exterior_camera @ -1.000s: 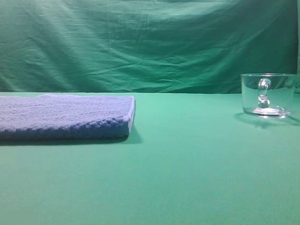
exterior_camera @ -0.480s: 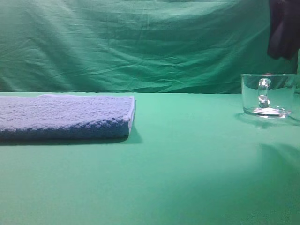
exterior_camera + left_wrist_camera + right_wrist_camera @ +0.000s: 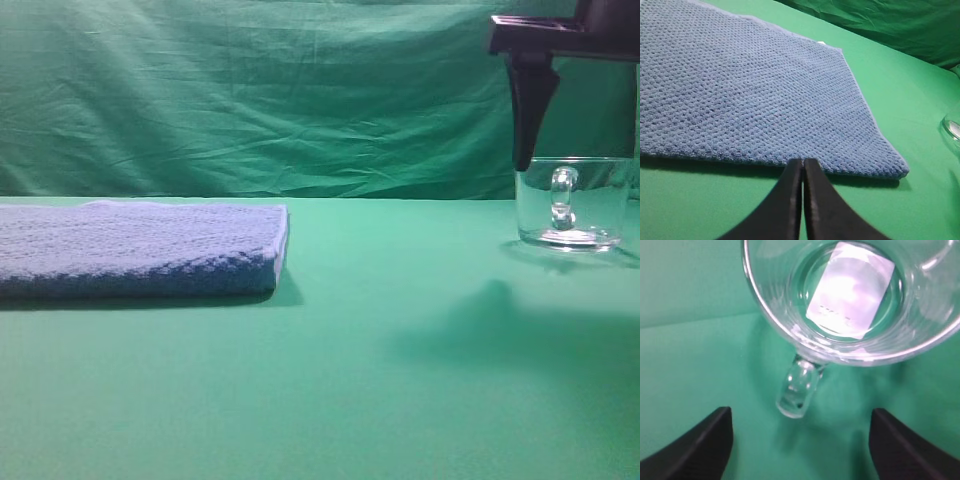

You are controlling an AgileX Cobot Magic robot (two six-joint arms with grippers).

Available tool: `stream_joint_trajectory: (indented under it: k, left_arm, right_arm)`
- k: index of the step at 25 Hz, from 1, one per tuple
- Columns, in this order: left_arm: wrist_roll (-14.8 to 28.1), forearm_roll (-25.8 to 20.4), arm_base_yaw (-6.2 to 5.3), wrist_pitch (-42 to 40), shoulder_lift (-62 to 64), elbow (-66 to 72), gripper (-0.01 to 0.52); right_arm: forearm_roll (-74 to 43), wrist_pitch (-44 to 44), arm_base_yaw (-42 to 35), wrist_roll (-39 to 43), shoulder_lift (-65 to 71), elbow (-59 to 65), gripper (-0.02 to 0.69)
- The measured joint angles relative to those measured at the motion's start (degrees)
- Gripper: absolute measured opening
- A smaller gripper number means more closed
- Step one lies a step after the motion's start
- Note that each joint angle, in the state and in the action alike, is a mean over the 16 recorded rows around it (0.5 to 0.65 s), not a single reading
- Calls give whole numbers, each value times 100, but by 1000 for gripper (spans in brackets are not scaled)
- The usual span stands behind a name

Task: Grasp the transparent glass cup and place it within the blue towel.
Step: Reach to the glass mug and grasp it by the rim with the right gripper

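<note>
Above the transparent glass cup point(image 3: 850, 295), the right gripper point(image 3: 800, 440) is held with jaws spread wide and nothing grasped; the cup's handle point(image 3: 797, 390) is seen between the fingertips point(image 3: 700, 445). At three o'clock on the green table point(image 3: 400, 380) the cup is stood upright. At nine o'clock, well apart, the blue towel point(image 3: 140, 250) is laid flat. The left gripper point(image 3: 802, 167) is pressed closed, empty, just beside the towel's edge.

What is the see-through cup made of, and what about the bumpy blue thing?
The transparent glass cup looks like clear, glossy glass: you see the green cloth through it, and its thick base and loop handle catch bright glints. The blue towel looks like soft woven terry fabric, matte, with rows of small nubs, though the exact fibre cannot be told.
</note>
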Motion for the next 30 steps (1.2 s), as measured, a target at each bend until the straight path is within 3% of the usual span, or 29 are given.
stream_joint_trajectory:
  k: [8,23,30]
  left_arm:
    - [0,0,0,0,0,0,0]
    - [0,0,0,0,0,0,0]
    - [0,0,0,0,0,0,0]
  right_arm:
    - [-424,-8,0,546,353,-332,519]
    - [-1295,357,0,1152,502,-578,139]
    - [-1538,520,0,1096,395,-617,106]
